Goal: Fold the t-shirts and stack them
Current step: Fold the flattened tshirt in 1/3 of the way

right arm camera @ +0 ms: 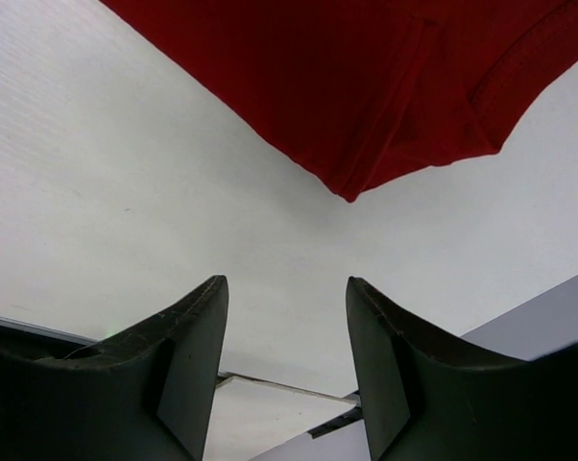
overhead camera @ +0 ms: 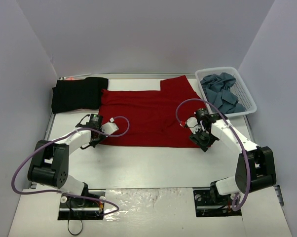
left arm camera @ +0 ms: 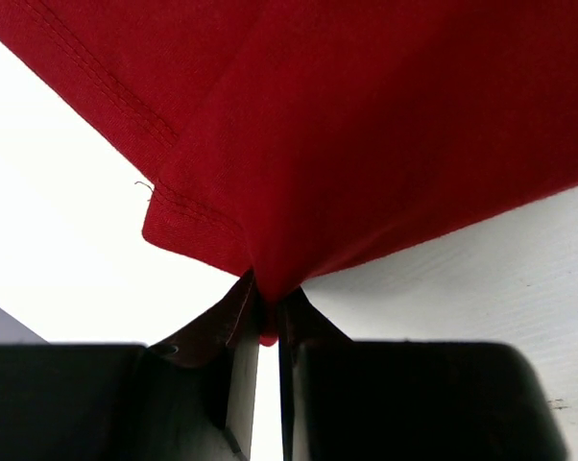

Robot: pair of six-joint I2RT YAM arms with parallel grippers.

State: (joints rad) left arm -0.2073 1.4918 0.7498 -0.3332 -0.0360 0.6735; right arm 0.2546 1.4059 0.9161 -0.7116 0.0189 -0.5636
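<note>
White lattice basket [overhead camera: 249, 102] at far right of the table [overhead camera: 153, 163], holding a crumpled heap of slate blue-grey t-shirts [overhead camera: 221, 91]; the heap fills most of it and stays below the rim. No other container.

Dark red t-shirt [overhead camera: 148, 118] lies spread flat mid-table, roughly rectangular, with one sleeve sticking out at its far right corner, near the basket. The cloth is smooth with few wrinkles. Double-stitched hem shows in the left wrist view.

Black t-shirt [overhead camera: 79, 94] sits folded at far left, its right edge meeting the red one's far-left corner.

Left gripper [left arm camera: 268, 312] is at the red shirt's near-left corner, fingers pressed together and pinching the corner; the cloth bunches into a small peak right at the tips.

Right gripper [right arm camera: 287, 307] is just off the near-right corner, fingers spread with bare table between them. The red corner tip lies just ahead, not touching either finger.
</note>
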